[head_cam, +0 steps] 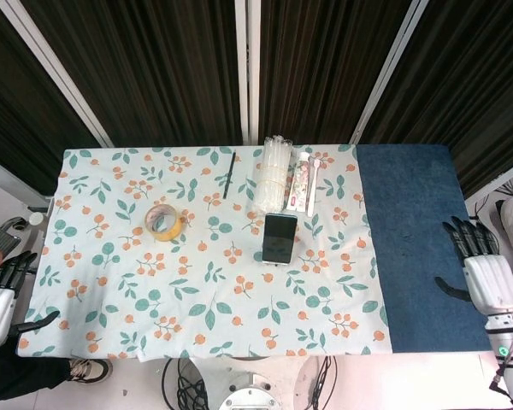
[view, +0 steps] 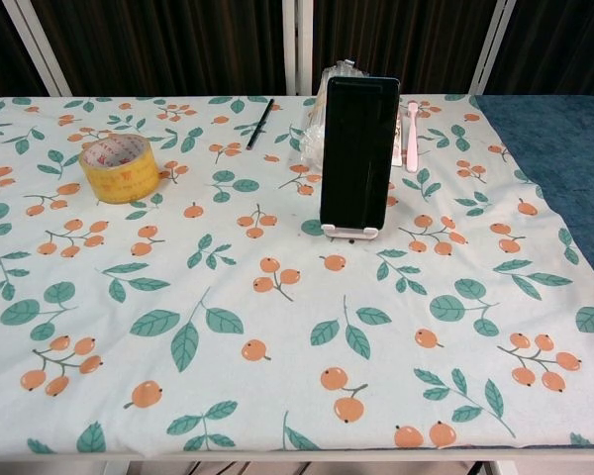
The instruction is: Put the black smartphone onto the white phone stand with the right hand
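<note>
Black smartphone (view: 358,153) is standing upright on the white phone stand (view: 351,232) — right hand (head_cam: 482,269) is hanging empty, fingers apart, well off to the side; left hand (head_cam: 0,295) likewise.

I see dark pleated curtains (head_cam: 171,68) with white posts (head_cam: 248,68) behind my floral-clothed surface (head_cam: 111,282).

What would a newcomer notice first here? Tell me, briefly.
The black smartphone standing upright on the white phone stand near the middle of the floral tablecloth draws the eye first. Next comes the yellow tape roll to its left. The right hand hangs empty, fingers apart, off over the blue cloth at the table's right edge.
</note>
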Robot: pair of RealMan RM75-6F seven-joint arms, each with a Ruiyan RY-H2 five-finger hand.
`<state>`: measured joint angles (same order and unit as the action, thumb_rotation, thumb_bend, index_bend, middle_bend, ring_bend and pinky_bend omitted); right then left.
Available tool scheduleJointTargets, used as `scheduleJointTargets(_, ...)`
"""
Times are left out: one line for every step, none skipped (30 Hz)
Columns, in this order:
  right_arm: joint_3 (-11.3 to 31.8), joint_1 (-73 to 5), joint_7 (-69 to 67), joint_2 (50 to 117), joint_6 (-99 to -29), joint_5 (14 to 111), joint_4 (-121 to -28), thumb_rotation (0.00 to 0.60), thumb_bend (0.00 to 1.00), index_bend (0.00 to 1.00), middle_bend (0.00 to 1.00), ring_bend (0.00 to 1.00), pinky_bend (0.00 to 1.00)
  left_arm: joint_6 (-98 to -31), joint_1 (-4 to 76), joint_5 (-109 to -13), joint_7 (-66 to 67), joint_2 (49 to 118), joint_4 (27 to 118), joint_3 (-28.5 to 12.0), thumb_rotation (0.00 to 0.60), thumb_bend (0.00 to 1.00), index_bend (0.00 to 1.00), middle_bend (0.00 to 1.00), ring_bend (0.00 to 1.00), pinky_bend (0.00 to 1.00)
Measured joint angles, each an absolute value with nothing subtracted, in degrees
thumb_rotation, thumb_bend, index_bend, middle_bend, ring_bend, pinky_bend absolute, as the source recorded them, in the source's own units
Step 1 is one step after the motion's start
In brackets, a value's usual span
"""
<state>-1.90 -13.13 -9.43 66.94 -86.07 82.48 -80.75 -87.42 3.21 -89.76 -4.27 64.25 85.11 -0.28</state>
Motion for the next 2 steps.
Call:
scheduleJointTargets(-1.99, -12.09, -11.19, 68.05, -86.28, 81.99, -78.75, 0.600, 0.11, 0.00, 0.00, 0.00, 0.00, -87.32, 3.28, -89.79, -4.23, 64.26, 85.14, -0.28, 0.428, 0.06, 0.06, 0.08, 0.11, 0.22)
scheduleJointTargets(-2.04, -10.86, -13.06, 69.65, -86.55, 81.45, -76.00, 0.600, 0.12, 0.00, 0.00, 0.00, 0.00, -87.22, 3.38, -89.83, -4.19, 64.28, 85.15, -0.30, 0.428, 0.06, 0.06, 0.08, 0.11, 0.22)
